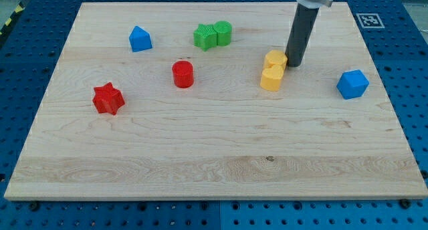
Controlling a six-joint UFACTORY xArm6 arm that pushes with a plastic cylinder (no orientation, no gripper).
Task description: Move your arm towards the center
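My tip (pixel 293 64) is the lower end of a dark rod coming down from the view's top right. It stands right beside the upper yellow block (pixel 275 58), on its right side, touching or nearly so. A second yellow block (pixel 271 78) sits just below the first, against it. A red cylinder (pixel 182 74) stands left of centre. A red star (pixel 108 99) lies at the left. A green star (pixel 206 36) and a green cylinder (pixel 223 32) sit together near the top. A blue triangular block (pixel 140 39) is at the top left. A blue cube (pixel 352 84) is at the right.
The blocks lie on a light wooden board (pixel 214 170) on a blue perforated table. A black-and-white marker tag (pixel 368 20) sits off the board's top right corner.
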